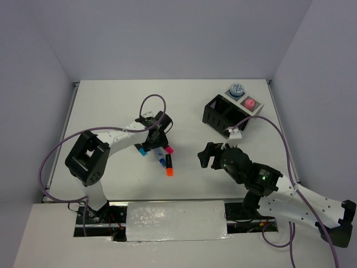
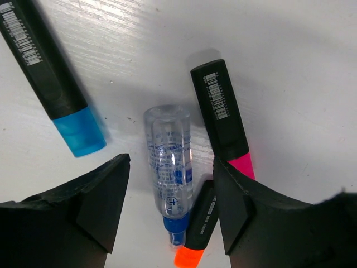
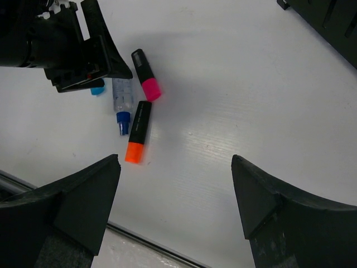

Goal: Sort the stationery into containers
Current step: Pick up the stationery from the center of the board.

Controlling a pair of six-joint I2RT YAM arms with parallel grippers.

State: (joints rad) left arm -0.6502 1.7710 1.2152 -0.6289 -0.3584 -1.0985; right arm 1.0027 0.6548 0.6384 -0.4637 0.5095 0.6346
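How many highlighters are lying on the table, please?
3. The blue-capped highlighter lies left of the clear marker, the pink-capped highlighter right of it, the orange-capped highlighter beside the marker's blue tip. Others could be hidden inside the black organiser.

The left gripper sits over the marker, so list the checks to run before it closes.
1. Left gripper open, straddling the white-blue marker: ok.
2. Pink highlighter clear of the fingers: not ok, its cap runs under one.
3. Orange highlighter apart from the marker: cannot tell, it crowds the blue cap.
4. Right gripper open, empty: ok.
5. Black organiser has room: cannot tell.
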